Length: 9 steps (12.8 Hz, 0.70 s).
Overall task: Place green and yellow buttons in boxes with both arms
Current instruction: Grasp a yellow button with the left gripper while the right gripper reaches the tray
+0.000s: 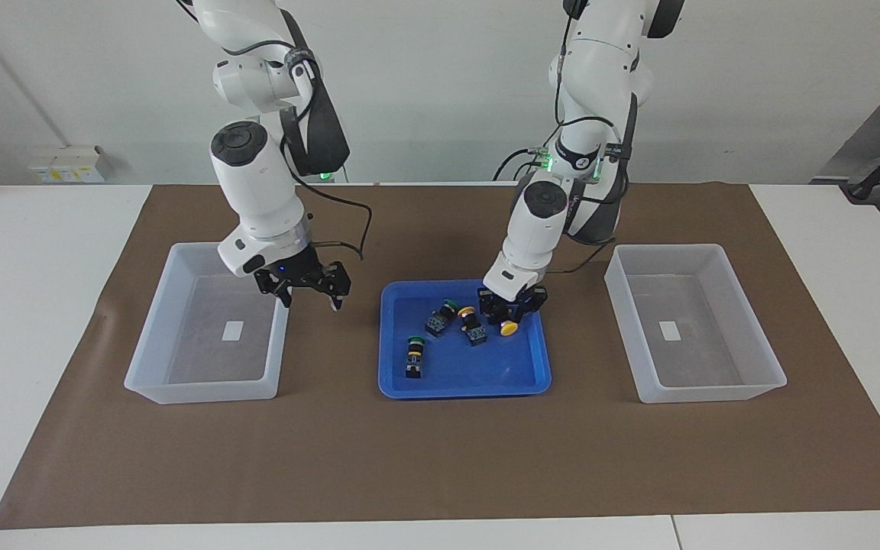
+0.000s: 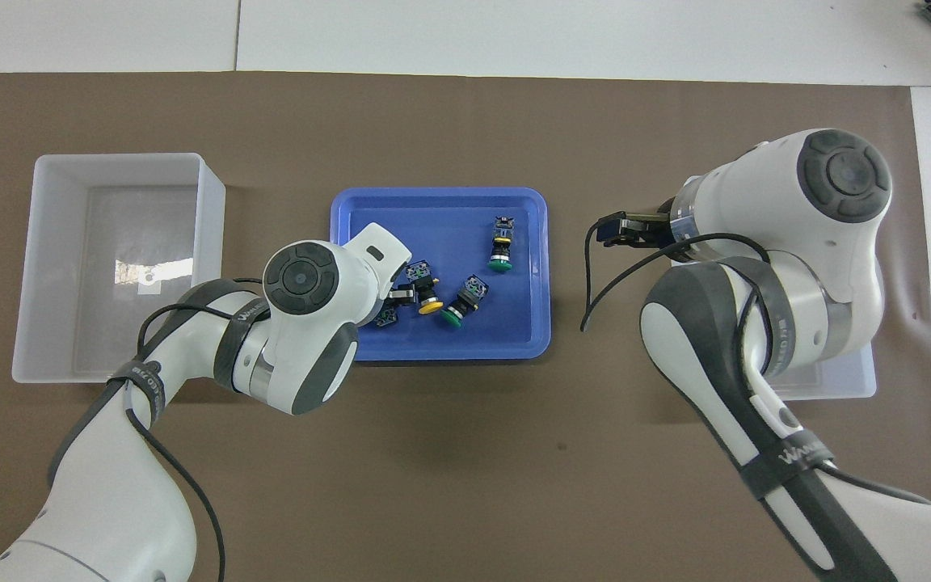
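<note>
On the blue tray (image 1: 463,382) between two bare boxes (image 1: 207,325) (image 1: 696,325), lying loose: two green buttons (image 1: 415,355) (image 1: 440,315) and one yellow (image 1: 471,324). Over the tray's left-arm end, left gripper (image 1: 512,309) closing on the other yellow button (image 1: 509,328). Over the mat (image 1: 440,458) between tray and right-arm box, right gripper (image 1: 310,294), fingers apart

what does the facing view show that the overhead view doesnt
Only the facing view shows the left gripper down in the blue tray at a yellow button, and the box under the right gripper unobstructed. Only the overhead view shows the arms' upper sides. Both show two green buttons, another yellow one, and the left-arm box empty.
</note>
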Tool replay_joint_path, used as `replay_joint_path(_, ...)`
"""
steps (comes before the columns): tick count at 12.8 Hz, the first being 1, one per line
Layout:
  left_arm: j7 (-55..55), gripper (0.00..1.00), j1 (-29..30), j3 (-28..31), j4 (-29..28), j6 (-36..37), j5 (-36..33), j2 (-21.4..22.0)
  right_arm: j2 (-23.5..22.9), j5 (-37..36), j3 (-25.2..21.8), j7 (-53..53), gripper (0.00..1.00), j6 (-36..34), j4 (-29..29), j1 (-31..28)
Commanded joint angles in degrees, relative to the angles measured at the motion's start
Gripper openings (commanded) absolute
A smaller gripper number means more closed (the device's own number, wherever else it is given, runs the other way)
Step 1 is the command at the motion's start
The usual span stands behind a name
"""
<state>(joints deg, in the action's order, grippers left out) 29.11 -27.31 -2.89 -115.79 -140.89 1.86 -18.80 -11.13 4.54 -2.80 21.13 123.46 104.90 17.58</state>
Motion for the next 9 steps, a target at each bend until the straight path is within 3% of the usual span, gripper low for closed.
replay_joint_path(1, 0.95, 0.12, -1.08, 0.95, -1.11, -1.06, 0.69, 0.43, -3.18, 1.35, 0.34, 5.13, 1.00, 3.35, -2.41, 2.98)
replay_joint_path(2, 0.86, 0.01, -1.08, 0.95, -1.02, -0.97, 0.69, 0.43, -4.15, 1.35, 0.34, 5.93, 1.00, 4.41, -3.29, 3.16)
replay_joint_path(6, 0.43, 0.00, -0.65, 1.04, 2.30, 2.52, 0.69, 0.34, -11.70, 1.35, 0.51, 10.51, 1.00, 9.50, -9.79, 5.36)
replay_joint_path(9, 0.07, 0.00, 1.28, 0.95, 10.20, 10.69, 0.60, -0.27, -18.55, 0.48, 1.04, 12.87, 0.90, 12.06, -15.23, 7.02)
